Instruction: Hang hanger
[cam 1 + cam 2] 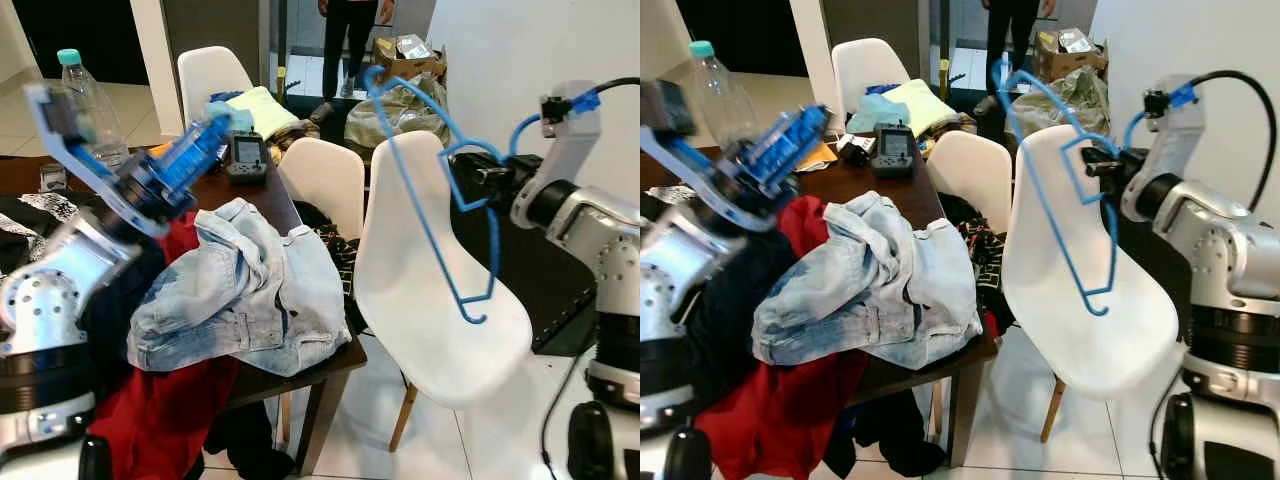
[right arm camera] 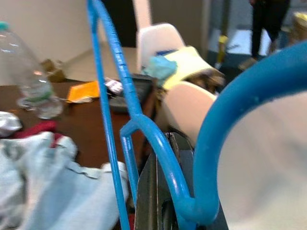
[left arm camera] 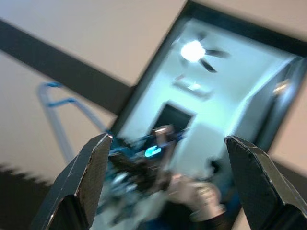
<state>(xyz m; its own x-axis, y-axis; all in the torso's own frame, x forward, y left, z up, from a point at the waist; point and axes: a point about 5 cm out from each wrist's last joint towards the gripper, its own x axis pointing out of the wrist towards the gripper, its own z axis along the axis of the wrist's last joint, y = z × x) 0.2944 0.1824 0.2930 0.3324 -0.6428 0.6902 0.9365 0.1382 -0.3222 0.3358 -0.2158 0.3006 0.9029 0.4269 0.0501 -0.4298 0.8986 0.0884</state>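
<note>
Head view: right gripper [image 1: 470, 172] clamps the blue hanger [image 1: 430, 190], held tilted in the air above the white chair [image 1: 440, 330]. Left wrist view: left gripper [image 3: 168, 167] fingers spread, empty. Right wrist view: the hold sits near the hook; risk that the hanger pivots or snags the chair back.

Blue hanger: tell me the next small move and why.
Probably carry the hanger clear of the white chair toward a rail. The right gripper already holds it by the wire over that chair, and the left gripper is open, raised above the table.
</note>
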